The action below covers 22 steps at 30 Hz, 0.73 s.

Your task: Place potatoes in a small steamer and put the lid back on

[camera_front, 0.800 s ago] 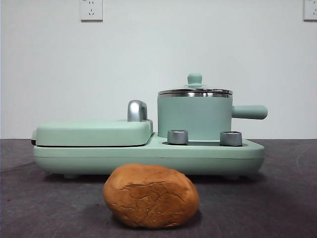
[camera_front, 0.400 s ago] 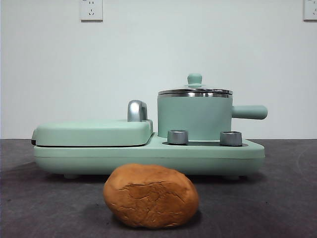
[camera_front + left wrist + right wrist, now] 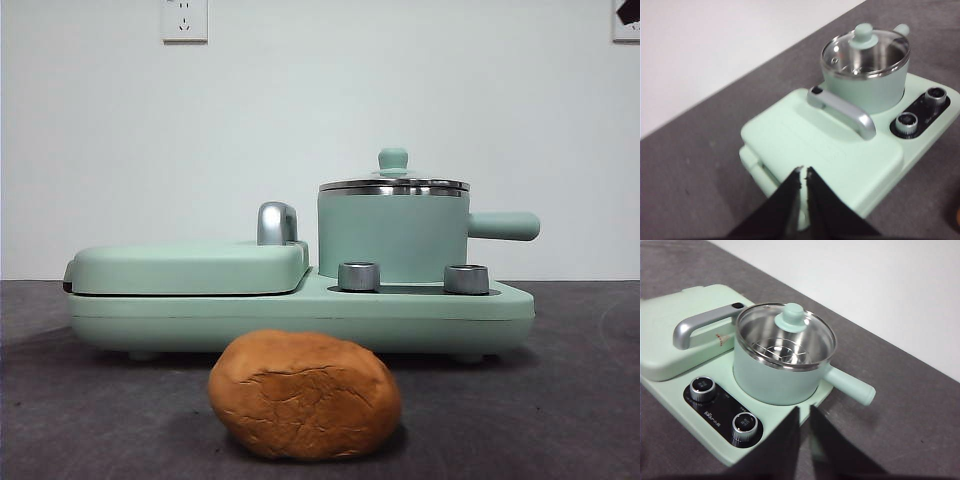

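The potato (image 3: 305, 395), an orange-brown cracked lump, lies on the dark table in front of the appliance. The mint-green steamer (image 3: 392, 235) stands on the appliance's right side, its side handle (image 3: 505, 226) pointing right. The glass lid (image 3: 393, 185) with its green knob sits on it. The right wrist view shows the steamer (image 3: 775, 380), the lid (image 3: 785, 337) and a steel rack inside. My right gripper (image 3: 804, 415) hovers above the table near the steamer, empty, jaws together. My left gripper (image 3: 804, 172) hovers off to the left of the appliance, empty, jaws together. The left wrist view also shows the steamer (image 3: 865, 85).
The appliance base (image 3: 300, 318) carries a flat griddle cover (image 3: 185, 268) with a chrome handle (image 3: 277, 223) and two steel dials (image 3: 359, 276) (image 3: 466, 279). A black arm tip (image 3: 627, 10) shows at the top right corner. A white wall stands behind.
A black arm tip has come into the top right corner of the front view. The potato, steamer and lid have not moved.
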Each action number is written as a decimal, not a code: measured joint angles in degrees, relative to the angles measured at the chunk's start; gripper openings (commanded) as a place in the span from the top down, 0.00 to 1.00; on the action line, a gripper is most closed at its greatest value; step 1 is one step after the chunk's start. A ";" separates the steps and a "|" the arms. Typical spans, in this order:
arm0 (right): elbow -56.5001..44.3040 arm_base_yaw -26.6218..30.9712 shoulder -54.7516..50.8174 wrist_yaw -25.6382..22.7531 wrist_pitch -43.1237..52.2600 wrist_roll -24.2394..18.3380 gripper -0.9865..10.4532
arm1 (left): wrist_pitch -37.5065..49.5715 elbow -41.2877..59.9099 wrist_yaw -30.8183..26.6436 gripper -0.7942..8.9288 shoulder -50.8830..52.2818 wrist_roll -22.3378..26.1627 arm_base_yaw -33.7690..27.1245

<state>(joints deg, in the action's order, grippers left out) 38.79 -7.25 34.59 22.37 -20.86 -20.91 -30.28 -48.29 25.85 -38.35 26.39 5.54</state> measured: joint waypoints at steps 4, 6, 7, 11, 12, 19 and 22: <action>0.09 -0.28 0.33 0.00 -0.13 -0.72 0.74 | 3.23 -0.28 -0.04 0.64 0.11 -1.33 0.79; 0.09 -0.28 0.31 0.00 -0.11 -0.83 0.74 | 3.93 -0.35 -0.04 0.62 0.11 -3.41 1.05; 0.09 -0.28 0.31 0.00 -0.11 -0.94 0.73 | 4.04 -0.35 -0.04 0.62 0.11 -4.11 1.14; 0.09 -0.28 0.33 0.00 -0.11 -1.20 0.72 | 5.55 -0.35 -0.07 0.62 -0.44 -7.13 1.92; 0.09 -0.28 0.33 0.00 -0.11 -1.20 0.72 | 6.03 -0.35 -0.07 0.62 -0.87 -7.87 2.29; 0.09 -0.28 0.33 0.00 0.92 -1.16 0.72 | 16.76 -0.35 -0.09 0.62 -7.72 -12.76 6.88; 0.09 -0.28 0.33 0.00 1.44 -1.16 0.72 | 23.98 -0.35 -1.09 0.62 -12.74 -14.80 9.79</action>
<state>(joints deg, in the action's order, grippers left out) 38.87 -7.53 34.92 22.37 -19.42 -22.06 -6.31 -48.64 24.75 -51.09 11.60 15.33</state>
